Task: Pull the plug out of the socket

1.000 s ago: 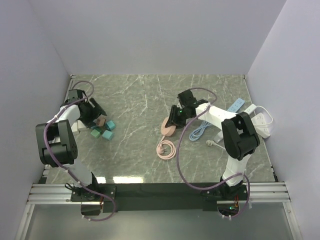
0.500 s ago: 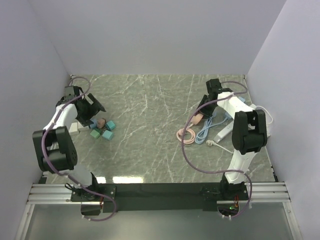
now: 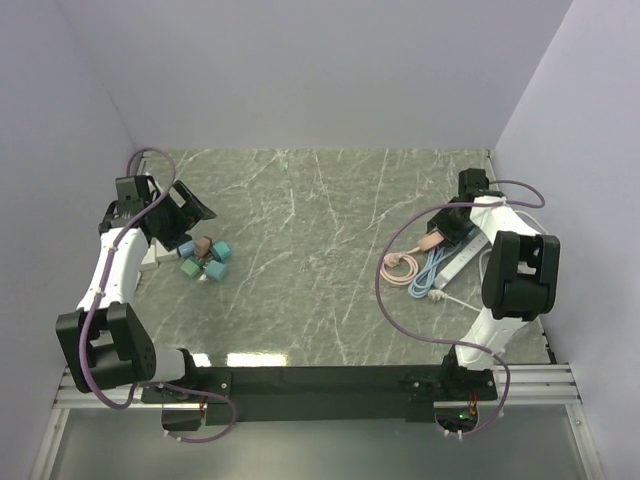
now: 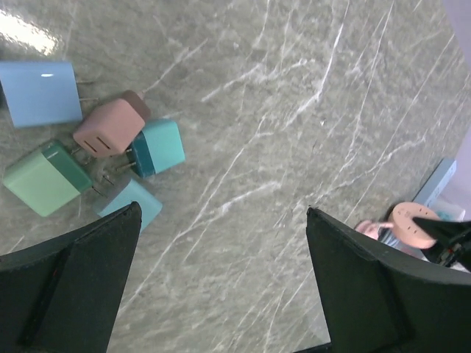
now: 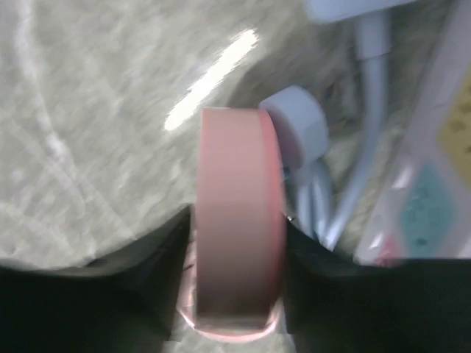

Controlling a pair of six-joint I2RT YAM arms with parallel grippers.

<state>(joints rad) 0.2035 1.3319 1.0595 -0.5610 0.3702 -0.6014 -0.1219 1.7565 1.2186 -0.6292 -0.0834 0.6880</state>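
Pale lilac walls (image 3: 300,80) close in a grey-green marbled counter (image 3: 300,290), with the clutter sitting at its two sides. Far right, the round pink plug (image 5: 235,220) is seen edge-on, clamped between the two fingers of the right pincer (image 5: 237,287). It hangs just beside the white power strip (image 5: 434,184); whether its prongs touch a socket cannot be told. Its pink cable (image 3: 400,268) lies coiled on the counter on the inner side of the strip. Crowding the plug are a pale blue-white plug head (image 5: 294,129), touching its rim, and a bundle of light blue cable (image 3: 432,268) lying between the pink coil and the strip. A small white plug (image 3: 437,294) rests near the strip's near end.

Far left, the left pincer (image 4: 222,220) hovers with its fingers wide apart and nothing between them. Below it is a tight cluster of charger blocks: a blue one (image 4: 40,92), a pink one (image 4: 110,132), a teal one (image 4: 156,147), a green one (image 4: 48,179) and a light blue one (image 4: 131,206), several with prongs pointing inward. This cluster is well apart from the strip
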